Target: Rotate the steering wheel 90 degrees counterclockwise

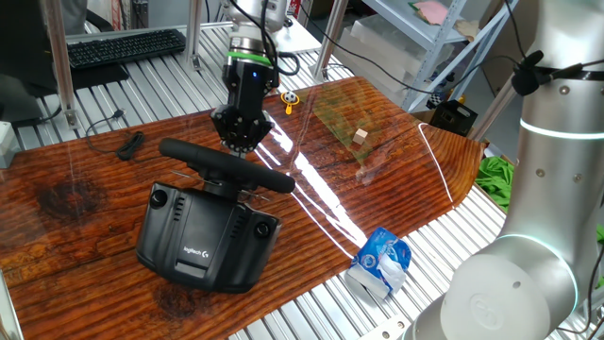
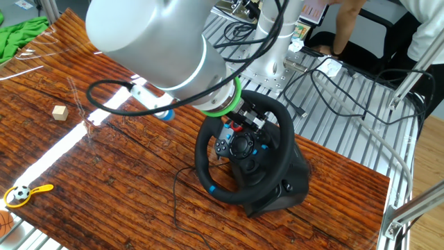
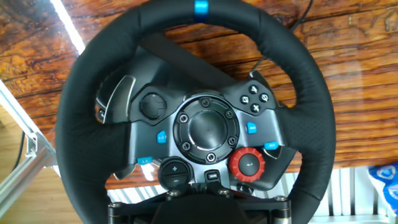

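Observation:
The steering wheel (image 1: 226,166) is a black round rim on a bulky black Logitech base (image 1: 206,241) at the middle of the wooden table. In the other fixed view the steering wheel (image 2: 208,156) faces the camera with its blue rim mark at the lower left. My gripper (image 1: 238,142) sits at the rim's far, upper edge, its fingers around the rim (image 2: 248,117), and looks shut on it. The hand view looks across the wheel face (image 3: 205,134), blue mark at top. The gripper (image 3: 193,202) is a dark mass at the bottom that hides the rim there.
A small wooden block (image 1: 360,137) and a blue-white packet (image 1: 380,264) lie right of the wheel. A yellow toy with a ball (image 1: 290,98) lies behind. A black keyboard (image 1: 123,47) is far back left. A second white arm (image 1: 552,189) stands at the right.

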